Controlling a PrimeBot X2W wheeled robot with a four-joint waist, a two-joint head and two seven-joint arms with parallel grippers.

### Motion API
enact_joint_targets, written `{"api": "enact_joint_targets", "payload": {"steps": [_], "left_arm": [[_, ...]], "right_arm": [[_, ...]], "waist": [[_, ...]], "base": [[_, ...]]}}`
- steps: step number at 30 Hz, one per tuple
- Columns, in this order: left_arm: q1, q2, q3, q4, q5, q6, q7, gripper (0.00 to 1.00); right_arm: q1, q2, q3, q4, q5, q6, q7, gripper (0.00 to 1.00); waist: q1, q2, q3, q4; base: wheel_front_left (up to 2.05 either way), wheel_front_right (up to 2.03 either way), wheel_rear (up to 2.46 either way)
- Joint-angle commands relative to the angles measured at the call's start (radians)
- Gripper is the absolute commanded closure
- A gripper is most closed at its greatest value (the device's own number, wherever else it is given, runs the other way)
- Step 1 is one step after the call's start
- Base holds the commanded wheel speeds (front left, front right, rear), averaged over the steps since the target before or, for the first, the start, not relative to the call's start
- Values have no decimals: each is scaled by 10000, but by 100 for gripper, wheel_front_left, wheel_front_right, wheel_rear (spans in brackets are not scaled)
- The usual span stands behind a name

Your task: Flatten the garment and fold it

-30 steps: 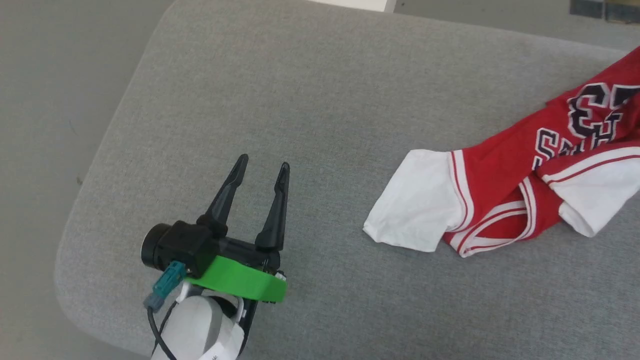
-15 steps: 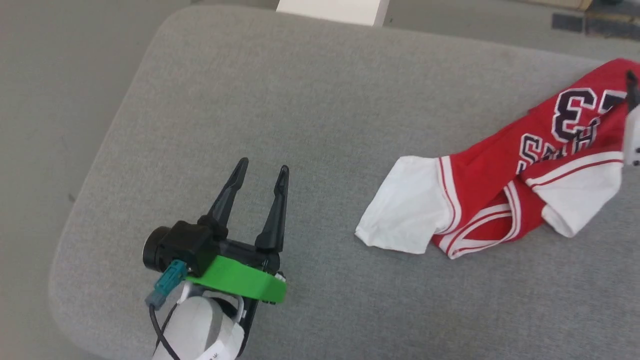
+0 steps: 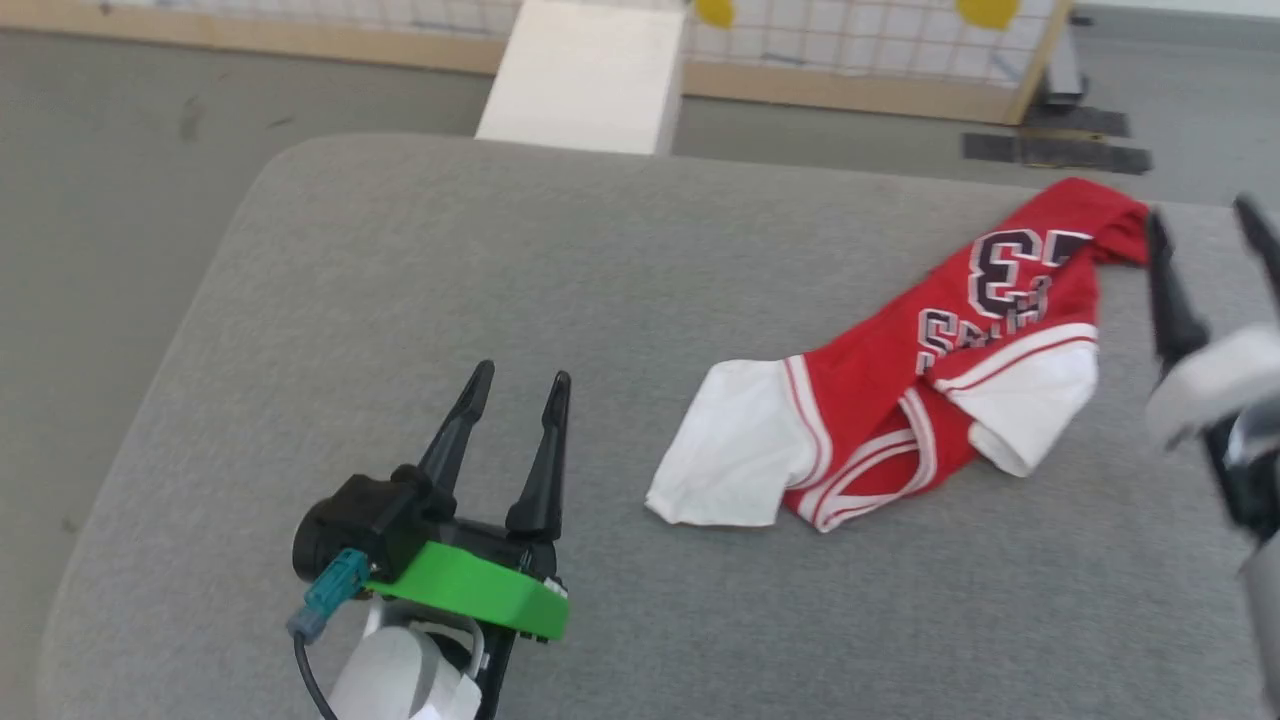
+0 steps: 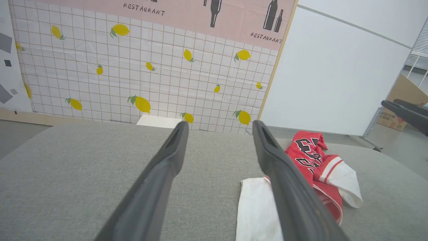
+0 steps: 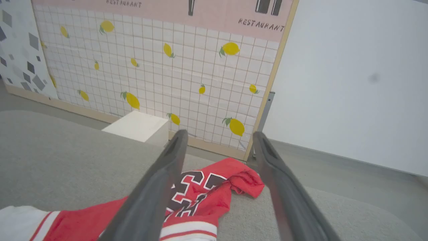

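1. Garment [image 3: 880, 400] lies crumpled in a diagonal band on the grey cushion [image 3: 450, 260], right of centre in the head view. One white sleeve is at its lower-left end, and the red body with upside-down lettering runs toward the upper right.
2. Left gripper [image 3: 525, 373], at the lower left, has its fingers spread with nothing between them, well apart from the white sleeve.
3. Right gripper [image 3: 1200, 208], blurred at the right edge, also has its fingers parted and clamps nothing. It sits just beside the garment's red upper-right end; its wrist view shows the red cloth [image 5: 207, 190] lying beyond the gap.
4. White block [image 3: 585, 80] stands past the cushion, top centre.
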Motion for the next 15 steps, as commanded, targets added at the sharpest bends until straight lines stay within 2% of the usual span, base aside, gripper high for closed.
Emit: {"api": "enact_joint_targets", "payload": {"steps": [1, 6, 9, 11, 15], "left_arm": [[151, -18, -5, 92, -146, -40, -38, 0], [165, -3, -284, 639, -111, -40, -38, 0], [90, 275, -679, 1472, 283, -40, 5, 0], [-97, 271, -771, 1914, 334, 20, 318, 0], [-705, 341, -905, 2339, 518, 281, 1654, 0]], "right_arm": [[562, 232, -78, -359, -46, -19, -130, 0], [2672, 1214, -509, -2373, -524, -19, -438, 0], [3718, 1895, -901, -3496, -854, -19, -540, 0], [4309, 2275, -1158, -4155, -1044, -19, -515, 0], [4994, 2669, -1301, -5106, -1245, -19, -175, 0]], "waist": [[0, 31, -353, -449], [0, 31, -350, -724], [0, 31, -298, -908], [0, 31, -220, -995], [0, 31, 69, -1190]], "base": [[0, 0, 0], [0, 0, 0], [0, 0, 0], [0, 0, 0], [0, 0, 0]]}}
